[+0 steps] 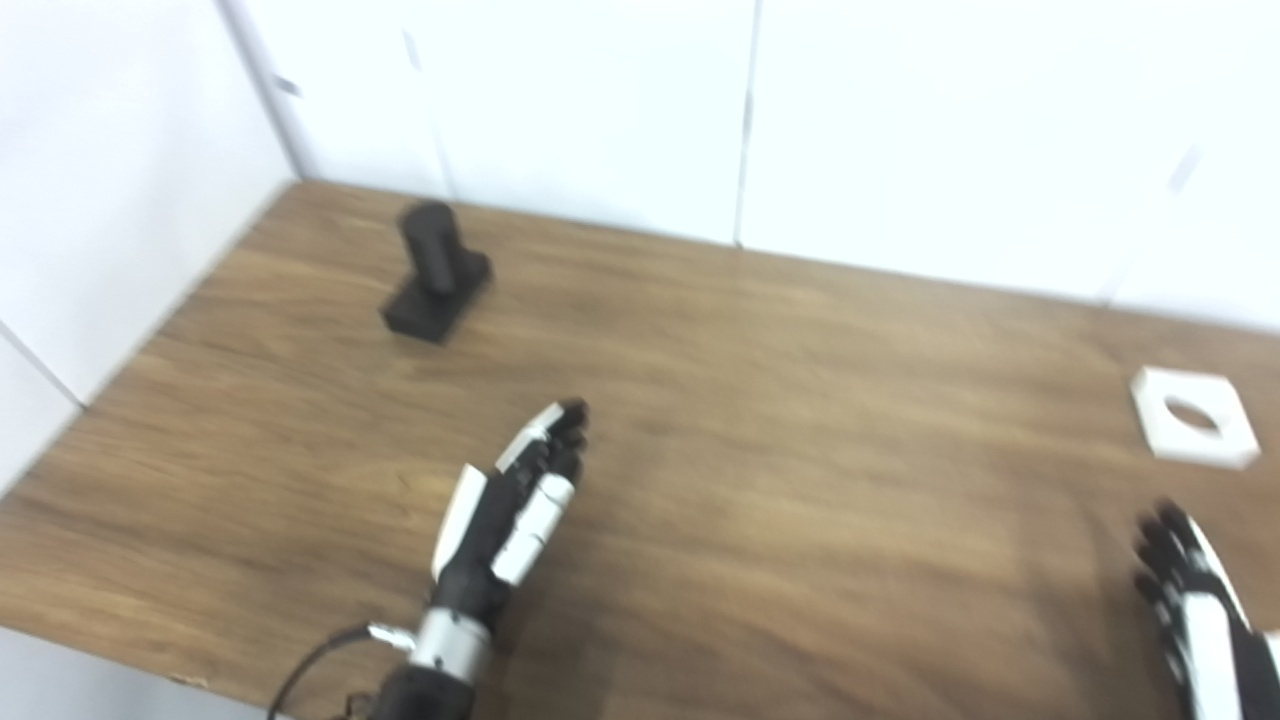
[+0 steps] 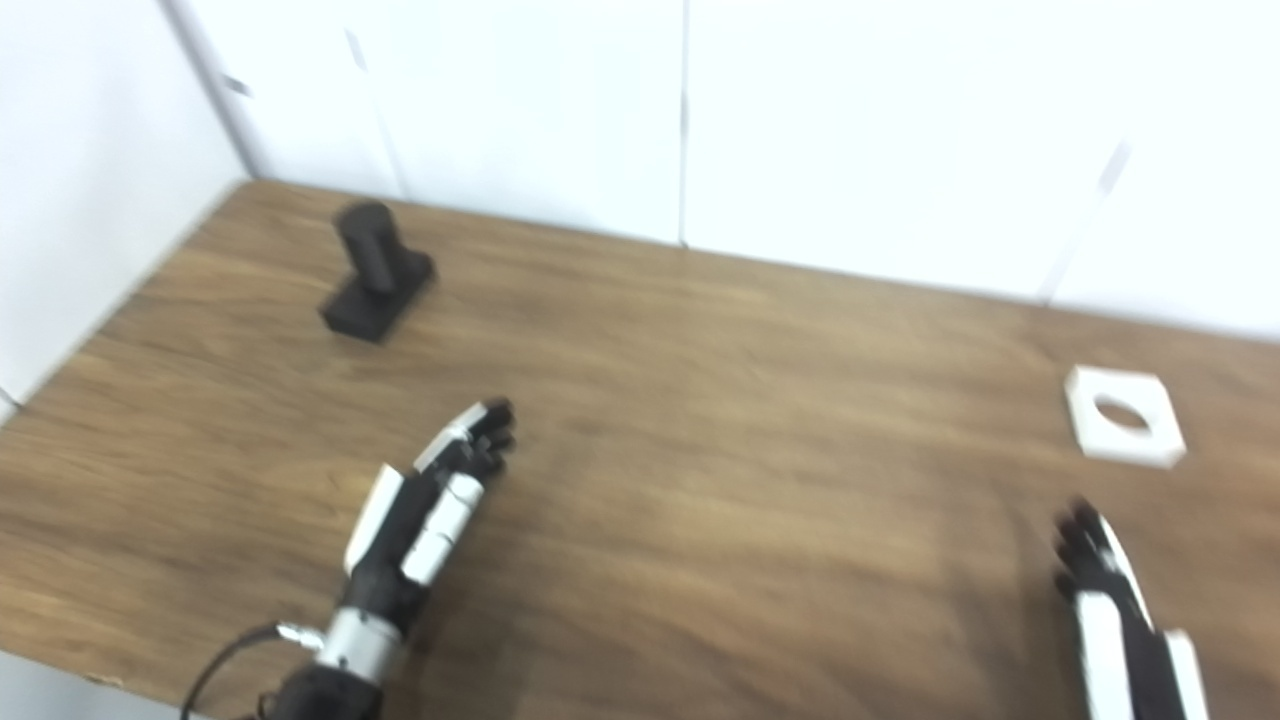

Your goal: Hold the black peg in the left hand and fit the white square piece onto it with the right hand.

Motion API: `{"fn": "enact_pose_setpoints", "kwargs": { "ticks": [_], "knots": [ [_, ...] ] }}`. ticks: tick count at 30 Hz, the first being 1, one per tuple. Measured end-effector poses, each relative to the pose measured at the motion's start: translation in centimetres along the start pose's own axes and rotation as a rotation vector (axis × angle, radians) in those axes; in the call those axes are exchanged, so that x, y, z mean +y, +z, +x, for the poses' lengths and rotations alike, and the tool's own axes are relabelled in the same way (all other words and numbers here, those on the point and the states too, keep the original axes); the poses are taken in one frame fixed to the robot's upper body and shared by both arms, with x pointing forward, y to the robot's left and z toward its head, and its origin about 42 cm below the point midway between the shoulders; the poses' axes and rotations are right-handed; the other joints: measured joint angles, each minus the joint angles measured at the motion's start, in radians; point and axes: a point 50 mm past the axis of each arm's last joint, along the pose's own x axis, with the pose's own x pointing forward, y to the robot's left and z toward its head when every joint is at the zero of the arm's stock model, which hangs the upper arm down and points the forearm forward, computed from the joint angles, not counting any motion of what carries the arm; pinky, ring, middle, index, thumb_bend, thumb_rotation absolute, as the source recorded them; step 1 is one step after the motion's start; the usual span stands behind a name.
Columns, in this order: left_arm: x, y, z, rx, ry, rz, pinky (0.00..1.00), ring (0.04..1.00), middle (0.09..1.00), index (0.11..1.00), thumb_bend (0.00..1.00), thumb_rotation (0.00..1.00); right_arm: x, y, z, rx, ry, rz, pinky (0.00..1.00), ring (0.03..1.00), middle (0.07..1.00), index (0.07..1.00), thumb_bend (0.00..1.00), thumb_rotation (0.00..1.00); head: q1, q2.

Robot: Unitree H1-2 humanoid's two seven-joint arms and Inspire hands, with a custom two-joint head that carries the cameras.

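At the far left of the wooden table (image 1: 760, 420), near the wall corner, stands the black peg (image 1: 437, 272), upright on its flat dark base, untouched. One peg only. Far right, lying flat, one white square piece (image 1: 1194, 417) with a round hole, also untouched. The two are well apart, whole table width between them.

Left hand (image 1: 510, 505) hovers over the table's near-middle, fingers extended and roughly together, holding nothing, peg well ahead and to its left. Right hand (image 2: 1120, 610) at bottom right edge, partly cut off, fingers stretched out, empty, white piece near and ahead of it.

Two hands, one peg, one piece, white wall panels (image 1: 600, 100) behind.

Risks, as judgement: frames are blurred, so reach could be misjudged; left hand could knock the peg over sideways on approach; thin flat piece hard to pinch off the wood, may slide toward table edge; hole and peg could misalign if peg held tilted
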Motion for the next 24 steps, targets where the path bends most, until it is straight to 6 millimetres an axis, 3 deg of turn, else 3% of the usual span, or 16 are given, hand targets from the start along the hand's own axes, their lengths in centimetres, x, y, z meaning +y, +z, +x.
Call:
{"fn": "enact_pose_setpoints", "kwargs": {
  "ticks": [3, 11, 24],
  "knots": [
    [-0.2, -0.1, 0.0, -0.010, 0.002, 0.011, 0.86, 0.901, 0.918, 0.898, 0.61, 0.90, 0.0, -0.1, 0.0, -0.002, 0.001, -0.005, 0.93, 0.929, 0.925, 0.909, 0.41, 1.00, 0.031, -0.038],
    [-0.8, -0.6, 0.0, -0.025, -0.001, 0.009, 0.90, 0.926, 0.929, 0.917, 0.61, 0.91, -0.4, -0.1, 0.4, -0.008, -0.025, -0.053, 0.83, 0.870, 0.879, 0.864, 0.43, 1.00, 0.069, -0.069],
    [-1.3, -0.5, 0.0, -0.025, -0.017, -0.005, 0.93, 0.944, 0.945, 0.937, 0.55, 0.88, -0.6, -0.4, 0.6, -0.012, -0.035, -0.050, 0.78, 0.837, 0.845, 0.822, 0.47, 1.00, 0.058, -0.069]
  ]
}}
